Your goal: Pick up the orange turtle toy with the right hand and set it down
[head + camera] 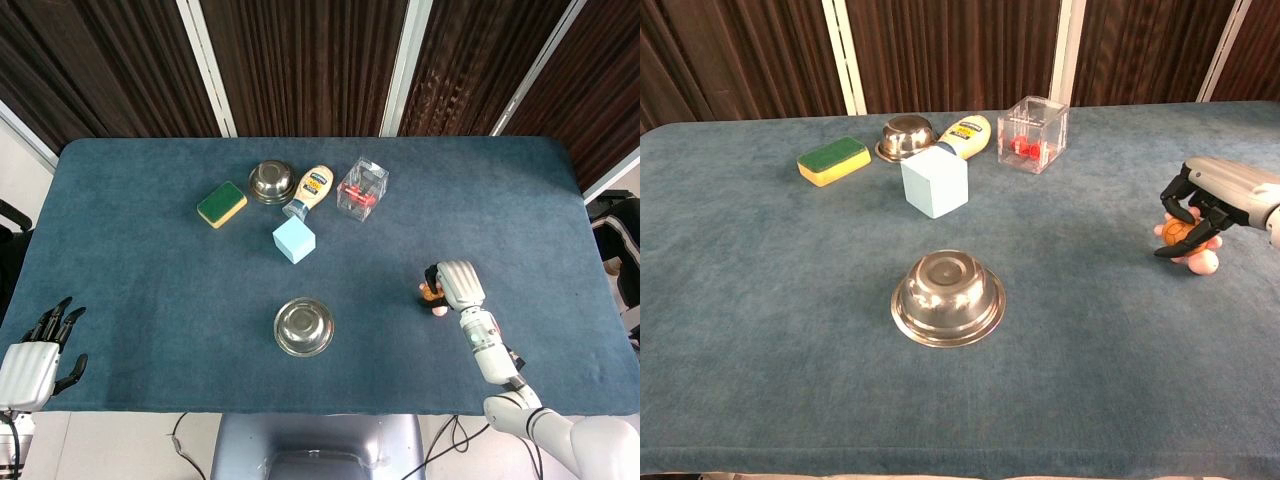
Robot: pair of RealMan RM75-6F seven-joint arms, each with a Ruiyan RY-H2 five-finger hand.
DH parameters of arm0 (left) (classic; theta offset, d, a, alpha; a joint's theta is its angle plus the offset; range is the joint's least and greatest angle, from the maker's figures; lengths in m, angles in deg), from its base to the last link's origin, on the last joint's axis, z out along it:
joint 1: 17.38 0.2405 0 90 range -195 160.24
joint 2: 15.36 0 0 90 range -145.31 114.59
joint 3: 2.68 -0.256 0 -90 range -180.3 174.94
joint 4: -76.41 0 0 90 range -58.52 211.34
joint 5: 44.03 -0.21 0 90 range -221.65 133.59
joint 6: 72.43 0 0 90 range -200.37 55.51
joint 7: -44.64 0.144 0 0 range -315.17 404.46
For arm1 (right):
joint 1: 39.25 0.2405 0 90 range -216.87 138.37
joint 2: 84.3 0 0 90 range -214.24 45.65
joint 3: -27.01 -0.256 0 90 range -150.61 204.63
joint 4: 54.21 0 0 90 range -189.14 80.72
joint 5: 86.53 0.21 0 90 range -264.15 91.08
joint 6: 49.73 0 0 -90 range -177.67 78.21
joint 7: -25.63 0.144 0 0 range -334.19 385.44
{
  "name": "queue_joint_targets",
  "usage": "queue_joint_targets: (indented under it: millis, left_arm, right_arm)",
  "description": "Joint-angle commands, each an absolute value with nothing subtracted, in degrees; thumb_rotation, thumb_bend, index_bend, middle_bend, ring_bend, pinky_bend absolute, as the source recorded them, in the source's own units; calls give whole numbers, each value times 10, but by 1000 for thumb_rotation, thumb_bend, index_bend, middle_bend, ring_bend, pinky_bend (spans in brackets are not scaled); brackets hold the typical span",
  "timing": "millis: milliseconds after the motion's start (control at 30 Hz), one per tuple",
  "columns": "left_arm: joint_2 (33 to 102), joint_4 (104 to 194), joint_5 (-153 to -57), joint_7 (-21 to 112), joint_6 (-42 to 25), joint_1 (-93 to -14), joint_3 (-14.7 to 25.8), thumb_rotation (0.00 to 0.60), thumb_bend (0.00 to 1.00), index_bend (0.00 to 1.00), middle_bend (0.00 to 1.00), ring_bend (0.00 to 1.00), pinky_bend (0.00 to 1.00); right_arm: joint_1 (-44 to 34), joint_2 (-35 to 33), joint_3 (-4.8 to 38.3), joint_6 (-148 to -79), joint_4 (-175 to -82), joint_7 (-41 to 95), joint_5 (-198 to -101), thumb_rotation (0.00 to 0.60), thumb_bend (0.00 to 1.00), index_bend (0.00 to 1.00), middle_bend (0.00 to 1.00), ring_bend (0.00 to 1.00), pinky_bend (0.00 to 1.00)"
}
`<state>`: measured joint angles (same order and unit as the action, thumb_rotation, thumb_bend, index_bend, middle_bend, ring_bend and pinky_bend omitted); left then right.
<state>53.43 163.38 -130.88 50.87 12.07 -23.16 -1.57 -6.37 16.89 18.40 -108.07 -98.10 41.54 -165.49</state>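
Gripping orange turtle toy | right robot hand | left robot hand idle, fingers apart

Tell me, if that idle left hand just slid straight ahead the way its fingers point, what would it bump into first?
Probably nothing: the left hand points up along the table's left side, where the cloth looks bare.

Turtle toy is sitting in my right hand at the table's right side, right of the upturned bowl. Block is lying behind that bowl; sponge, small bowl, bottle, clear box are lining up behind it, left to right. My left hand is hanging at the near-left corner.
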Motion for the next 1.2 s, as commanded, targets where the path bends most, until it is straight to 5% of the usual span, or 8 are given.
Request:
queue_joint_targets:
  millis: [33,333,433,633,800,967,1200]
  left_arm:
    - [534,1634,-1309,509,120,-232,-16,600,387,146,36,115,392]
    - [535,1634,-1309,510,121,-232,-16,600,388,148,36,114,392]
    - [535,1634,-1308,510,121,-231,-15,600,388,148,36,115,392]
    - [535,1634,-1308,511,119,-232,-15,600,387,151,36,115,391]
    - [535,1634,-1307,513,118,-232,-16,600,389,152,35,115,391]
    - [535,1635,-1307,514,118,-232,-16,600,389,152,36,115,391]
    - [535,1635,-1307,513,118,-232,-15,600,387,158,36,115,391]
  right_arm:
    - [-65,176,182,-1089,-970,410,-1654,600,155,991,817,1000,1000]
    - [-67,183,177,-1103,-952,419,-1656,600,155,977,818,1000,996]
    - [-67,176,179,-1099,-954,434,-1659,600,155,902,813,976,961]
    - [-66,127,187,-1053,-1004,427,-1653,600,136,419,473,754,844]
    - [-67,61,188,-1000,-1092,378,-1624,600,17,20,162,330,731]
    - [-84,-5,184,-1013,-1198,336,-1606,600,0,0,24,104,563]
    - [-137,-99,191,-1096,-1361,233,-1584,600,0,4,20,102,553]
